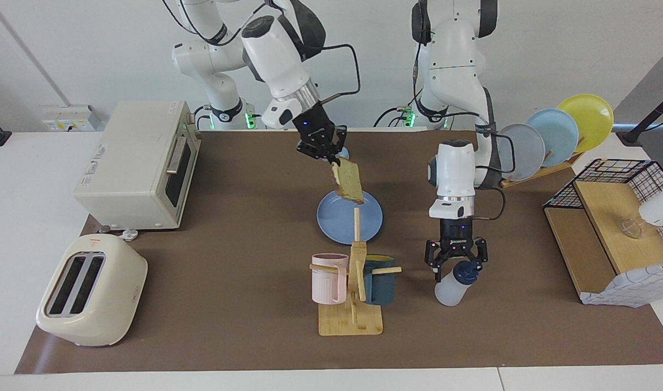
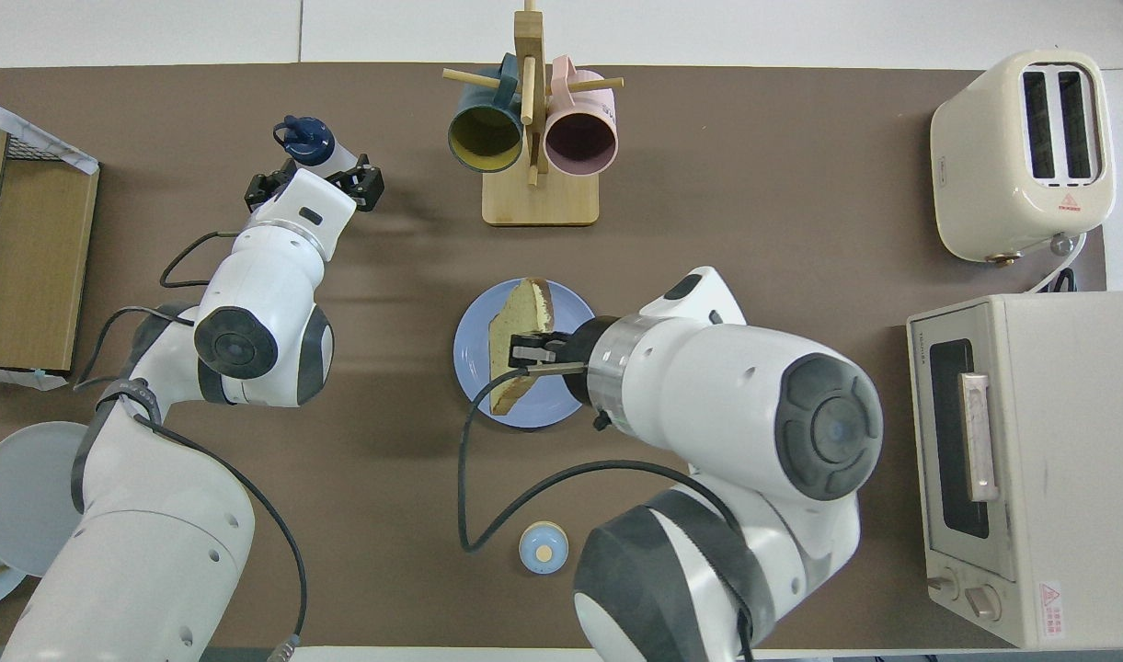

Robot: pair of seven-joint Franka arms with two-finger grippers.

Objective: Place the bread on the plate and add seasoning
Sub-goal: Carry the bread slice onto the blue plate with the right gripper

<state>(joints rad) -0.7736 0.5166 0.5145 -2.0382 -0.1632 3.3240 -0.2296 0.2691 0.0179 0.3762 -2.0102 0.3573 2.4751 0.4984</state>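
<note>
One slice of bread [image 1: 348, 182] is clamped by its upper edge in the right gripper [image 1: 331, 157], hanging over the plate [image 1: 331, 221]. Being light, soft and crumbly, it is best pinched gently at the crust. The seasoning [image 1: 454, 282] stands below the left gripper [image 1: 456, 262], whose fingers are spread around its cap.

Plate [image 1: 342, 222] sits mid-table, mug rack [image 1: 352, 293] just farther from the robots, bell [image 2: 543, 548] nearer them. Toaster [image 1: 89, 290] and oven [image 1: 138, 165] at the right arm's edge. Seasoning [image 1: 455, 282] toward the left arm's end, beside the mug rack.
</note>
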